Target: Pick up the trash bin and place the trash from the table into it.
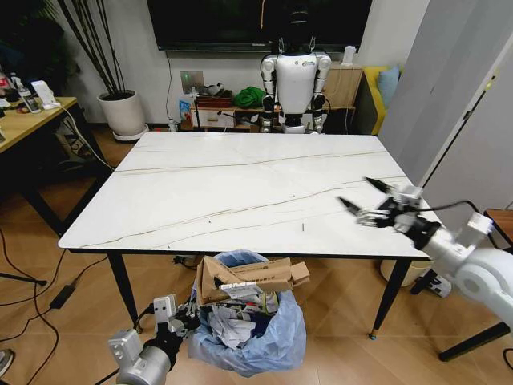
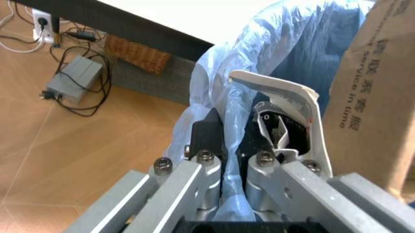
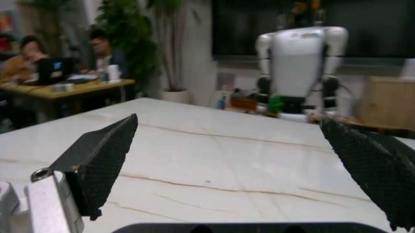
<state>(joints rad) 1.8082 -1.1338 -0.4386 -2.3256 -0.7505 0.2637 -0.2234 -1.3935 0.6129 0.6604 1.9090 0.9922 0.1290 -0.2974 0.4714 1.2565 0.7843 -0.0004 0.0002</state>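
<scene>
Left hand (image 1: 183, 319) pinches the bin (image 1: 248, 337) rim below the desk (image 1: 240, 192) edge to catch trash (image 1: 244, 281); right hand (image 1: 370, 199) hovers wide over the desk

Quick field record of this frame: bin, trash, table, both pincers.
trash bin: on the floor at the table's near edge, blue liner bulging
trash: piled in the bin, brown cardboard box on top
table: white marble-look top
left pincer: low beside the bin, shut on its blue liner
right pincer: above the table's right side, open, holding nothing
</scene>
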